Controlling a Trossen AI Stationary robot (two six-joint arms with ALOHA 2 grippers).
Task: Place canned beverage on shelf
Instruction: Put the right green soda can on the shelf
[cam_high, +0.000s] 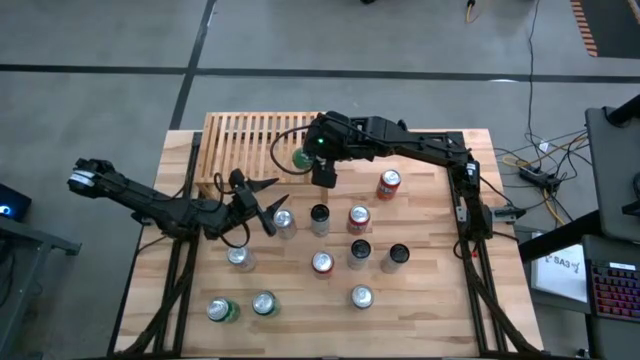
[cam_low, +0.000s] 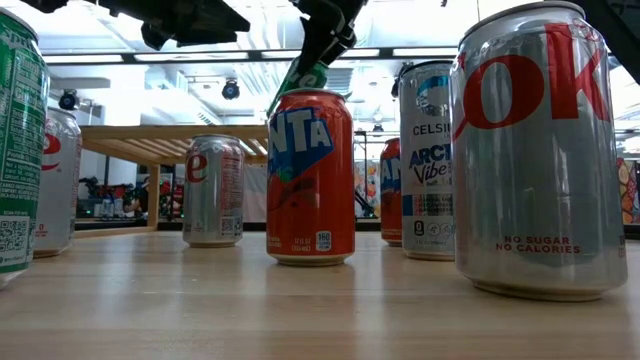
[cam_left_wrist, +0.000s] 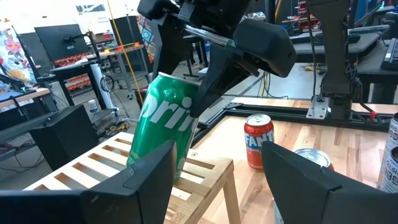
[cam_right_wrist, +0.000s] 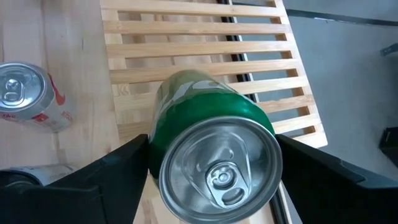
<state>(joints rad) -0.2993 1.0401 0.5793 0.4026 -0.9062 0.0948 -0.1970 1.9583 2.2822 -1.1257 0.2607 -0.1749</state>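
On the shelf (cam_right_wrist: 205, 56), near edge: tilted green can (cam_right_wrist: 211, 149) between right gripper (cam_right_wrist: 211, 168) fingers, grip uncertain; left gripper (cam_high: 262, 205) beside shelf, spread, empty.

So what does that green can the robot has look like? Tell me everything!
The green can is a shiny metal drink can with white lettering on its side and a silver top whose pull tab looks unopened. It leans tilted, its bottom edge on the end of the light-wood slatted shelf near the corner. The right gripper has a dark finger on each side of it, right up against its upper part. Whether the fingers are squeezing it or letting go cannot be told.
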